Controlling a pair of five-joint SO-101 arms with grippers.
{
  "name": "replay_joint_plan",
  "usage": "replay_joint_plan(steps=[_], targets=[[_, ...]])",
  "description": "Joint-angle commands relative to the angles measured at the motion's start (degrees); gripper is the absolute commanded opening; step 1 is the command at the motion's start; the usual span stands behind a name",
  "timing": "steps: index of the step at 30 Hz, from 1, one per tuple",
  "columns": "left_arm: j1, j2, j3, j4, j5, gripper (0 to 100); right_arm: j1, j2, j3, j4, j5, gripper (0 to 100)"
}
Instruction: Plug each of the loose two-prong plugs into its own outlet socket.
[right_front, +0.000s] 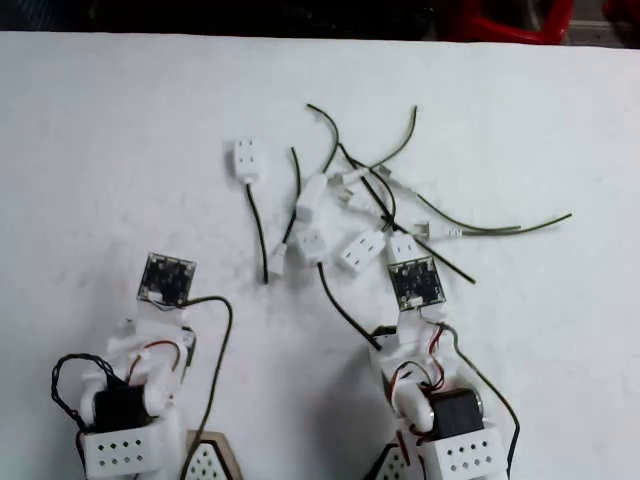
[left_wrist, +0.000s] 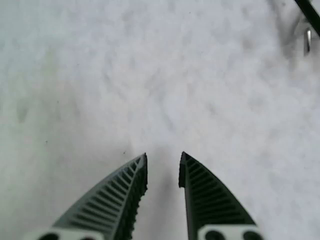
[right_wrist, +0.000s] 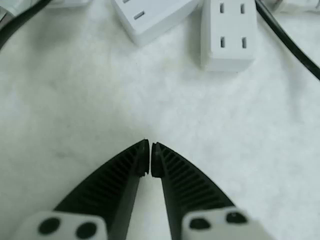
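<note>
Several white outlet sockets and two-prong plugs on dark cords lie tangled mid-table. One socket (right_front: 247, 158) lies apart to the left, and its cord runs down. Two sockets (right_front: 362, 250) (right_front: 403, 247) lie just beyond the right arm (right_front: 430, 380). My right gripper (right_wrist: 150, 148) is shut on nothing over bare table, a short way from a four-slot socket (right_wrist: 230, 35) and another white block (right_wrist: 150, 15). My left gripper (left_wrist: 163, 161) is open and empty above bare table, with a plug's metal prong (left_wrist: 307, 40) far off to one side.
Thin dark cords (right_front: 500, 228) trail from the pile toward the right. A black cord (right_wrist: 287, 37) runs past the four-slot socket. The white table (right_front: 100, 150) is bare in its far left corner. The left arm (right_front: 130, 390) stands near the front edge.
</note>
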Motion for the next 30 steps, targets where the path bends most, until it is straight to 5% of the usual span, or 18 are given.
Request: replay_joint_plan(steps=[1,14,24,30], targets=[[-0.3,-0.6,-0.3,0.3,-0.4,12,0.1,-0.5,0.5,-0.7,-0.6,1.9],[-0.2,-0.6,-0.4,-0.4,-0.4,12,-0.1,-0.5,0.5,-0.7,-1.1,2.0],[-0.1,-0.7,-3.2,-21.4,-0.1,12,0.0,-0.5,0.5,-0.4,-0.6,2.0],[-0.1,-0.7,-2.8,-23.2,0.0,12,-0.8,-0.5,-1.8,0.7,-0.4,2.0]])
